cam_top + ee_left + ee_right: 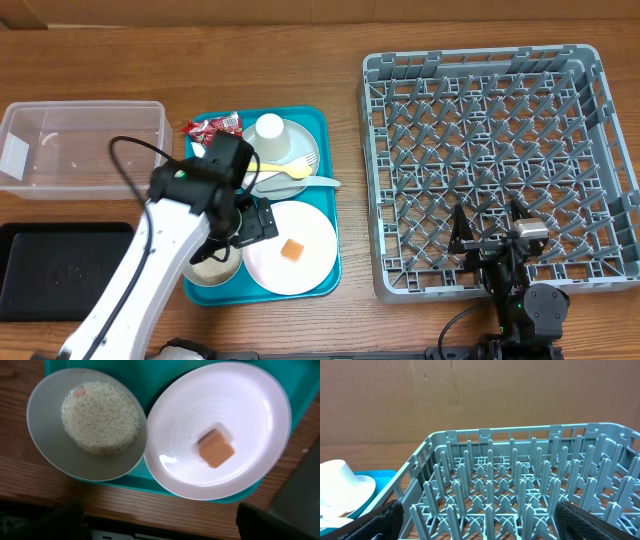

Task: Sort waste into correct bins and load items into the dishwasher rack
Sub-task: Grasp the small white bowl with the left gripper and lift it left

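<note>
Hovering left claw [248, 222], apart, over grey bowl [55, 445] at tray's [318, 130] near-left corner: tilted lift would spill rice [100, 417]; right claw [492, 243] apart too.

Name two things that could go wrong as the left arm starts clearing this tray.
Rice lies heaped loose in the grey bowl; tilting it would likely scatter grains over the teal tray.
The orange cube sits free on the pink plate; lifting that plate first could roll it off.
</note>
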`<state>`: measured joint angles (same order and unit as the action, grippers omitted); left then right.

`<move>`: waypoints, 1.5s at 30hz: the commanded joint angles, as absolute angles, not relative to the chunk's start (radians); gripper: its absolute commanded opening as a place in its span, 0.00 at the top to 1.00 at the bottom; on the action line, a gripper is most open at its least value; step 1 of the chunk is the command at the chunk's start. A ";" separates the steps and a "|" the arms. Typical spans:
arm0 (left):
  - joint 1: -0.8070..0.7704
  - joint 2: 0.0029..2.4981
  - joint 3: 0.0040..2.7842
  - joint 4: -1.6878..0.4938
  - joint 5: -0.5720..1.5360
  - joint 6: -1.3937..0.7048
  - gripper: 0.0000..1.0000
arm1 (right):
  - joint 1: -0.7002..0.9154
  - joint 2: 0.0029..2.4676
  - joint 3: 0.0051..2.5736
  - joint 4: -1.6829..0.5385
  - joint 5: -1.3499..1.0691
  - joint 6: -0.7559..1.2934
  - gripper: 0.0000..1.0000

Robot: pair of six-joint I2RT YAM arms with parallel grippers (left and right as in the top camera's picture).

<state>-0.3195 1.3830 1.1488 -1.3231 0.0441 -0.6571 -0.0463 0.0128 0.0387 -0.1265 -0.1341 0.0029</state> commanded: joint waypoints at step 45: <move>-0.254 1.584 0.928 -1.065 0.023 -0.523 0.86 | -0.053 0.003 0.032 -0.121 -0.140 -0.001 0.00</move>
